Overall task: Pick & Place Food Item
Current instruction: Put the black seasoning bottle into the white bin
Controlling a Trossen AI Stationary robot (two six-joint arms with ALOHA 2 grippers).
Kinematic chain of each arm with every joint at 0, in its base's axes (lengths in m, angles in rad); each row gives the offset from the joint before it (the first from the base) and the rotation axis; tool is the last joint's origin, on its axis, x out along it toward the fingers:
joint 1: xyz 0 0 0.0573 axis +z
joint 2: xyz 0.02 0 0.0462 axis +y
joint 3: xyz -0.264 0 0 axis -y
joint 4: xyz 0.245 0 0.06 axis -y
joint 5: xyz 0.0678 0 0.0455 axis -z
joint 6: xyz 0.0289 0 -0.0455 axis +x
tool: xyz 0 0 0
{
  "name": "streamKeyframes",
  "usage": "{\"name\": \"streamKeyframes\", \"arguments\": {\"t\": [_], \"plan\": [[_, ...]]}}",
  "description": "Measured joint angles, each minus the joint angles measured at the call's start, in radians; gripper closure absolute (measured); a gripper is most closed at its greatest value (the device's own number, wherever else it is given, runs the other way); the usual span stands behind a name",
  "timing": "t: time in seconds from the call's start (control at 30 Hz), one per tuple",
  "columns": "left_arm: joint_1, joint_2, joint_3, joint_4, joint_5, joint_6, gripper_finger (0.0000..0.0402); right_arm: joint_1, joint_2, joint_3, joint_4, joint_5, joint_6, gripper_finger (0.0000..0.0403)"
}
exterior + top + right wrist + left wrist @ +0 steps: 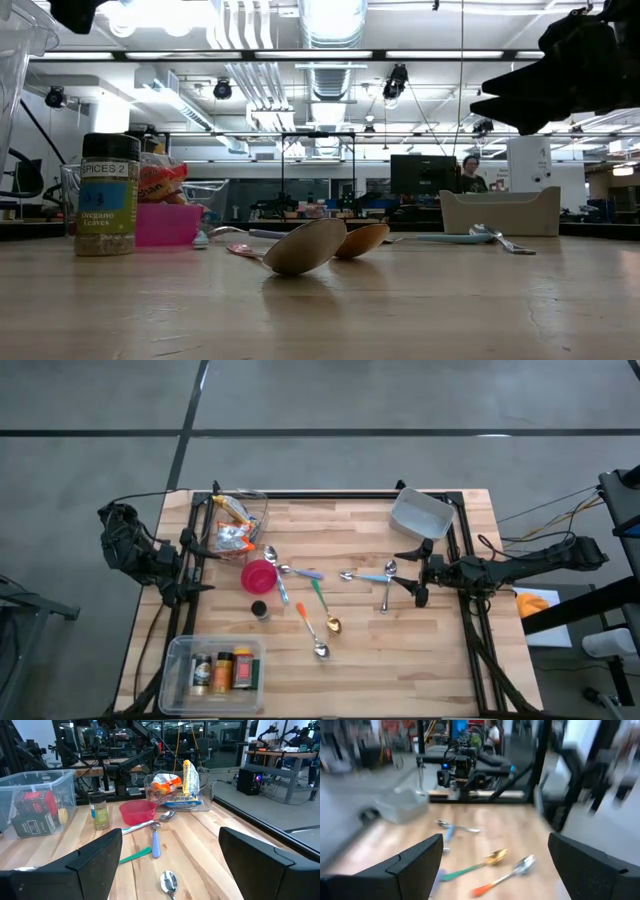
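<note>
Clear bin [212, 672] holds spice jars [221, 670]; clear tub [237, 520] holds snack packets [231, 535]; pink bowl [259, 575], grey tray [420, 513] look empty. Left tool [196, 565], right tool [413, 573] released.

Colours from my side: tabletop [420, 640] is pale striped wood. Bowl [259, 575] pink. Spoons: 1 orange handle [305, 619], 1 green handle [318, 596], 2 light blue handles [372, 577]. Spice jar [107, 195] has a black cap, green-yellow label. Snack packs [175, 790] orange, yellow, white. My pincers [170, 857] are black.
</note>
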Motion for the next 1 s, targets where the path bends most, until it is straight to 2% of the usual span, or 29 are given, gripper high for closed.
{"name": "streamKeyframes", "arguments": {"t": [0.1,0.17,0.3,0.5,0.73,1.0], "plan": [[0.0,0.0,0.0,0.058,-0.008,-0.245,0.0037,0.0,0.0,0.0,0.0,0.0,-0.003,0.0074],[0.001,-0.001,0.0,0.084,-0.066,-0.326,0.0037,0.0,0.0,0.0,0.0,0.0,-0.005,0.0074],[0.001,0.012,0.023,0.082,-0.086,-0.335,0.0037,0.0,0.0,0.0,0.0,0.0,0.0,0.0074],[0.001,0.125,0.094,-0.025,-0.01,-0.382,0.0037,0.0,0.0,0.0,0.0,0.0,-0.001,0.0074],[0.001,0.354,0.251,-0.22,-0.007,-0.524,0.0037,0.0,0.0,0.0,0.0,0.0,-0.003,0.0074],[0.013,0.614,0.384,-0.305,0.006,-0.544,0.0037,0.0,0.0,0.0,0.0,0.0,-0.003,0.0074]]}}
